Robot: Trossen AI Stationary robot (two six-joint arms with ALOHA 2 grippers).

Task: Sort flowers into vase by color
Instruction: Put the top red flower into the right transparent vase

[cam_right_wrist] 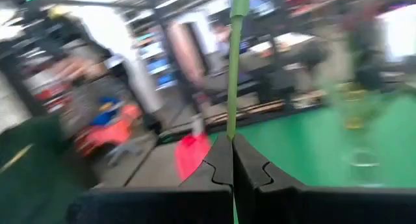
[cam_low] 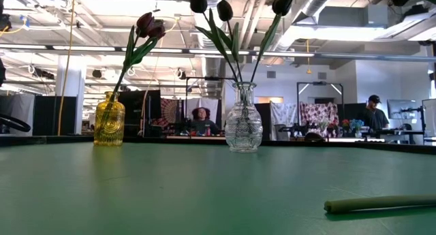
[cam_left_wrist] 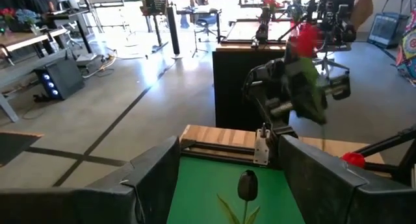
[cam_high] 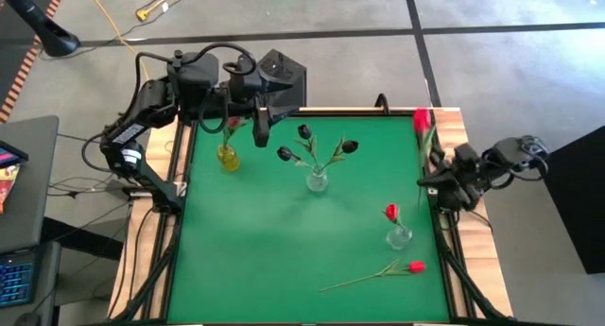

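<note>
**Reds, darks and a green table**

The table [cam_high: 284, 241] is covered in flat green, framed by pale wood. At its centre a clear glass vase [cam_high: 317, 180] holds three blackish tulips [cam_high: 304, 131] on green stems. Beside it, toward the left arm, a yellow glass vase [cam_high: 227, 157] carries maroon tulips [cam_low: 147, 24]. On the centre vase's other side, a second clear vase [cam_high: 399, 236] shows a red tulip [cam_high: 391, 213]; another red tulip [cam_high: 416, 266] lies near it.
</note>
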